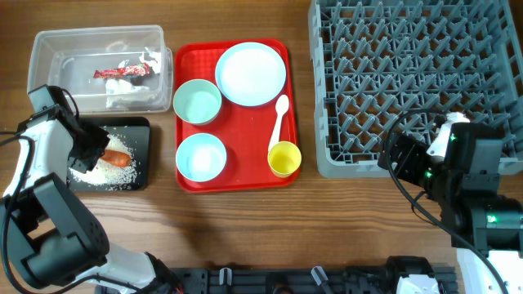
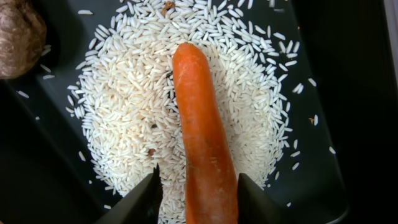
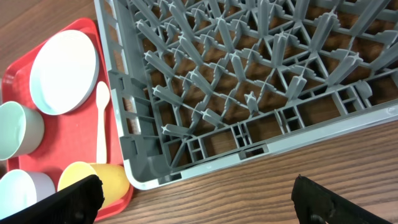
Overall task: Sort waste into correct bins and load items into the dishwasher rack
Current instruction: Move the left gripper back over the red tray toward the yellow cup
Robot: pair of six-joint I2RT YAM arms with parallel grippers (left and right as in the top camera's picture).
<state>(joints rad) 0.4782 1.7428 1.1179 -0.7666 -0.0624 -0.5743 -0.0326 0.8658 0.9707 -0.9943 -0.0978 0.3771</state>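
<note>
The carrot (image 2: pixel 202 137) is smooth, orange and blunt at its far end. It lies lengthwise on a mound of loose white rice (image 2: pixel 124 106) in the black tray (image 1: pixel 141 129), at the left side of the surface (image 1: pixel 245 229). My left jaws stand apart on either side of its near end. Rice shows in a gap between one finger and the carrot, while the other finger sits right at its edge; I cannot tell whether that one touches.

A knobbly brown food scrap (image 2: pixel 18 37) sits in the tray's corner, clear of the mound, with stray grains around it.

Just behind the black tray, the clear tub (image 1: pixel 49 57) holds a red candy wrapper (image 1: pixel 124 72) and crumpled tissue (image 1: pixel 131 96).

To the right, the red tray (image 1: pixel 245 175) carries the plate (image 1: pixel 251 73), two bowls (image 1: pixel 198 101) (image 1: pixel 201 157), the yellow cup (image 1: pixel 284 158) and the white spoon (image 1: pixel 279 118) lying between plate and cup.

Beyond it stands the grey rack (image 1: pixel 409 73), with no dishes among the pegs I can see. My right jaws are spread wide with nothing between them, over bare wood by the rack's near corner.

The carrot's near end runs off the bottom of the left wrist view, and the scrap is cut by the frame edge. From overhead, my left arm covers part of the black tray, and the rack runs off the frame's top and right edges.
</note>
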